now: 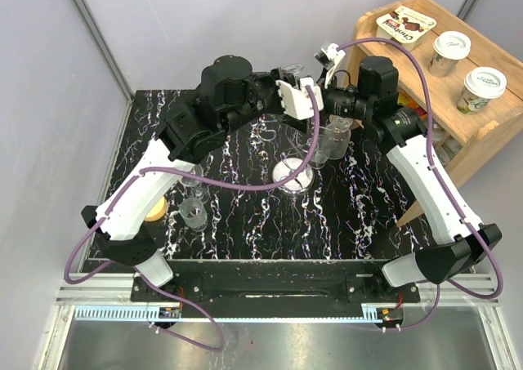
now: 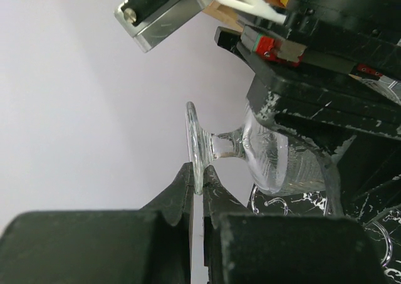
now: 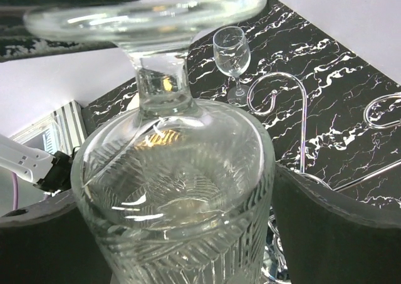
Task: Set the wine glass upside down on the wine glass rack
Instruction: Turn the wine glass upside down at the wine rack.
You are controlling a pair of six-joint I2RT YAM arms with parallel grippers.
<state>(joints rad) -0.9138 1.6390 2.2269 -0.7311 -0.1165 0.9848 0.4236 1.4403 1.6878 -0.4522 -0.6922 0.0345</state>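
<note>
My left jaws [image 2: 202,178] are clamped on the rim of the glass's [image 2: 269,162] foot. My right jaws [image 3: 182,227] stand wide around its bowl; I cannot tell if they press it. The glass hangs foot-up above the tabletop [image 1: 245,223], just beside the rack [image 1: 292,174], not on it.

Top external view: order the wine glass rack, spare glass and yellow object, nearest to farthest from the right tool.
1. wine glass rack, just beside the right tool, centre.
2. spare glass, left side.
3. yellow object, far left.
</note>
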